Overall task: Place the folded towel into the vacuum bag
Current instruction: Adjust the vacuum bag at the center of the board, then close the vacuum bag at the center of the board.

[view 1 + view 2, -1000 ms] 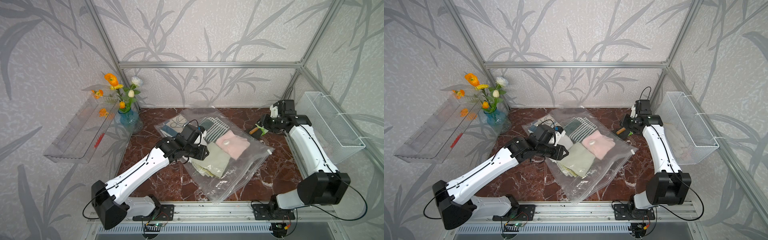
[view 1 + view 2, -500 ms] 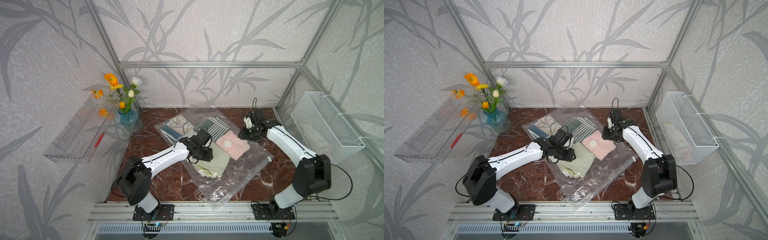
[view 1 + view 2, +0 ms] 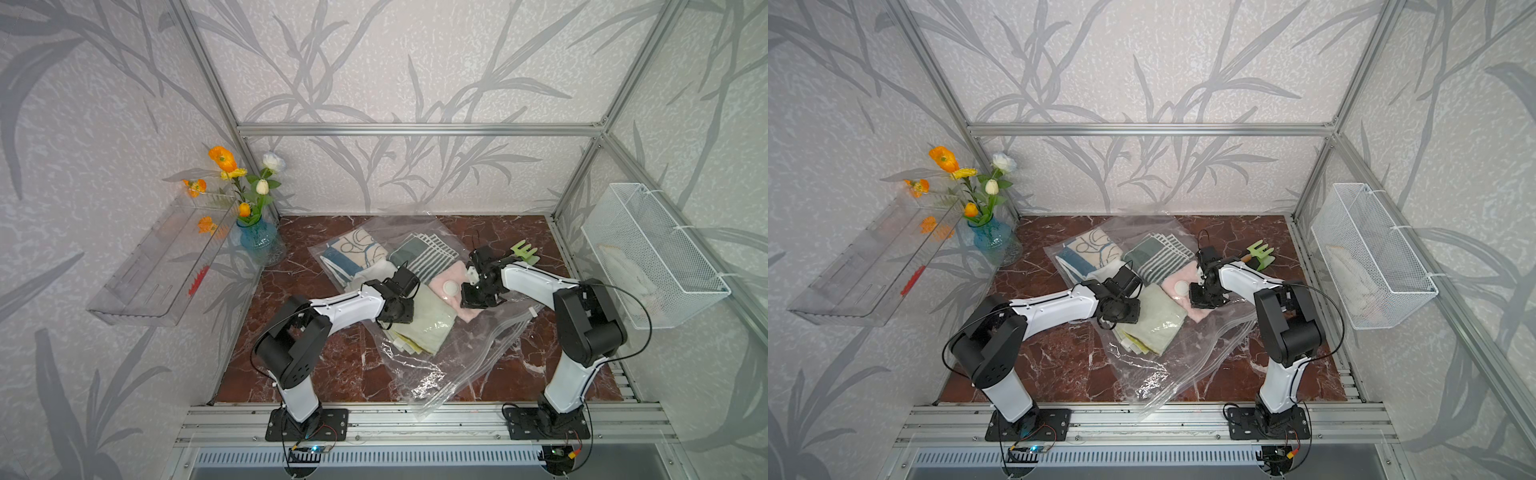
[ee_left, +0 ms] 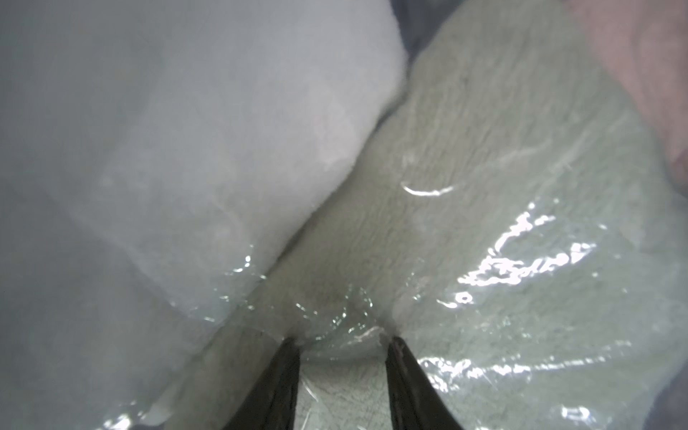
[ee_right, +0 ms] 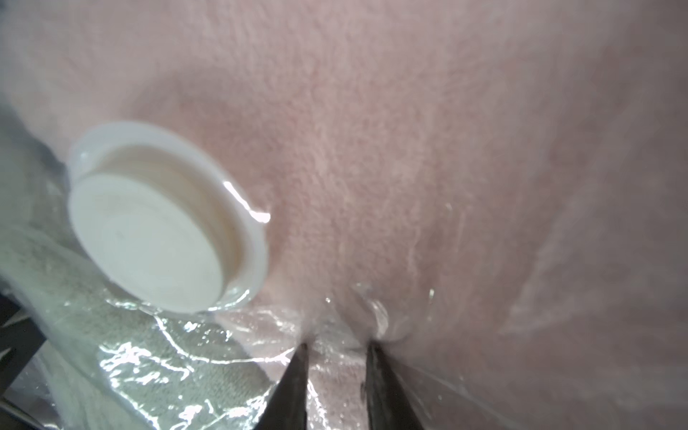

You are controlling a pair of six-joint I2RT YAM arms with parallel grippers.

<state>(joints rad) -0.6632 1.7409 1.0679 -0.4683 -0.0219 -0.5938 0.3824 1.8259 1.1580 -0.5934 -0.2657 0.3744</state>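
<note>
Vacuum bag is sprawled flat across the red marble table, clear and crinkly, with the folded towels already inside it: green towel in the middle, pink towel right beside it. Left gripper is part open on the bag film over the green one. Right gripper presses into the film over the pink one, jaws narrow, and I can't tell if it's got a hold. White valve sits just beside it, too blurry to read any marking.

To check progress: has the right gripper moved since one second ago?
Yes. The right gripper moved away from the wire basket, toward the left arm, onto the pink towel.
</note>
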